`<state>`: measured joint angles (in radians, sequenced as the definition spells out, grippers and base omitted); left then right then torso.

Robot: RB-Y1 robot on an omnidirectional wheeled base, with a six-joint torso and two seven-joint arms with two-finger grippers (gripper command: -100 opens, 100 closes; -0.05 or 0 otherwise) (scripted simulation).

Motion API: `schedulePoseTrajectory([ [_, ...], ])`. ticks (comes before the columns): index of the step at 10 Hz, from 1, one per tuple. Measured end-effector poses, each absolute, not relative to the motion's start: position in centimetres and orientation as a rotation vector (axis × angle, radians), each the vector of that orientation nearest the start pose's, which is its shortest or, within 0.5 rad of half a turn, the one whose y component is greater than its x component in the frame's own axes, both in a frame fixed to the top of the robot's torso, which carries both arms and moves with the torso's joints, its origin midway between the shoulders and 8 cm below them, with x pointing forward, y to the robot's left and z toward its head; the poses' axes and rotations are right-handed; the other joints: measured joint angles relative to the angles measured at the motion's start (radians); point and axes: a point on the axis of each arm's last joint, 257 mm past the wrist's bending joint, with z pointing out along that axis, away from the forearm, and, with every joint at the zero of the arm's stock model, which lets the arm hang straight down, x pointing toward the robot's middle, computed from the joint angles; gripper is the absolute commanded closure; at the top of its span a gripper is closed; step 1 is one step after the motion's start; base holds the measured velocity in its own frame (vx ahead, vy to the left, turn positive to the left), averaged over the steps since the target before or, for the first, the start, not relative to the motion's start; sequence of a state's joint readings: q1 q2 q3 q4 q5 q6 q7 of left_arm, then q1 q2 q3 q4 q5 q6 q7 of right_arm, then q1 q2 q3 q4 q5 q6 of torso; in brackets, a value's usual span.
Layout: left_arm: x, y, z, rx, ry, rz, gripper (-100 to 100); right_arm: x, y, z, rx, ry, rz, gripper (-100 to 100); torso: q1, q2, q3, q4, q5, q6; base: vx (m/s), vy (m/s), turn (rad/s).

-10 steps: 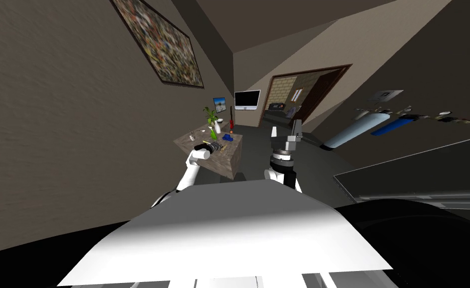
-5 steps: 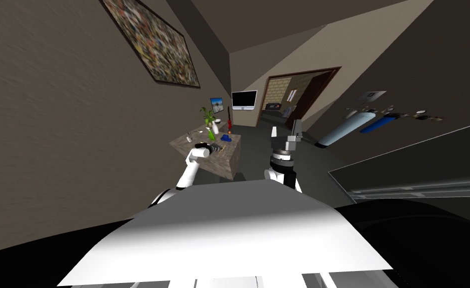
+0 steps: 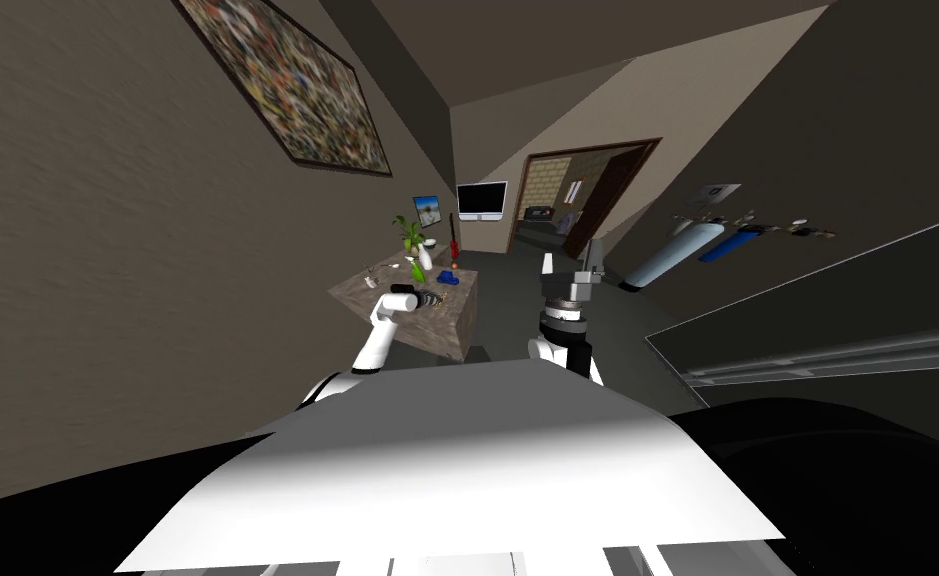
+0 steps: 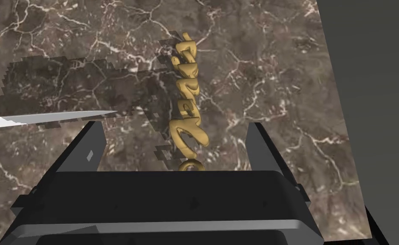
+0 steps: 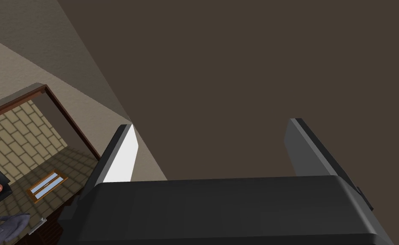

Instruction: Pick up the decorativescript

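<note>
A gold decorative script [image 4: 187,100] lies flat on the brown marble table top [image 4: 258,64]. My left gripper [image 4: 175,140] hangs open just above it, its fingers [image 4: 93,142] on either side of the script's near end, which runs under the gripper body. In the head view the left gripper [image 3: 429,299] is over the near part of the marble table [image 3: 447,325], with the script [image 3: 438,296] small at its tip. My right gripper [image 3: 570,268] is held up in front of me to the right of the table, open, with nothing between its fingers [image 5: 122,155].
On the far part of the table stand a white vase with a green plant [image 3: 422,250], a green bottle [image 3: 416,271], a blue object [image 3: 445,277] and a red item [image 3: 453,248]. A table edge [image 4: 336,106] lies close by the script. Beyond is an open doorway [image 3: 567,200].
The whole head picture has shifted left and turned, so my base or torso has moved. The left gripper sits a little nearer over the table's near part. The right arm holds its pose.
</note>
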<state>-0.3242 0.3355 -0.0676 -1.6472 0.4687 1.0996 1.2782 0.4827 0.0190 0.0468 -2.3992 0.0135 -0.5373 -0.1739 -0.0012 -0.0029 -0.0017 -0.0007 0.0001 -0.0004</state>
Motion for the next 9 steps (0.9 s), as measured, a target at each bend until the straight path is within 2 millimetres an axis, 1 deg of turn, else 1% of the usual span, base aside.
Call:
schedulePoseTrajectory([
  [6, 53.1, 22.5, -29.4, -2.961, 0.602, -1.062, -100, 31.2, -25.8, 8.7, 0.582, 0.443, 1.546, 0, 0.000, 0.000, 0.000, 0.000, 0.000, 0.000, 0.032, -0.008, -0.087],
  [9, 52.0, 23.8, -30.5, -3.011, 0.527, -0.944, -100, 31.2, -25.8, 8.7, 0.582, 0.443, 1.546, 0, -0.001, 0.000, 0.000, 0.000, 0.000, 0.000, 0.040, -0.017, -0.078],
])
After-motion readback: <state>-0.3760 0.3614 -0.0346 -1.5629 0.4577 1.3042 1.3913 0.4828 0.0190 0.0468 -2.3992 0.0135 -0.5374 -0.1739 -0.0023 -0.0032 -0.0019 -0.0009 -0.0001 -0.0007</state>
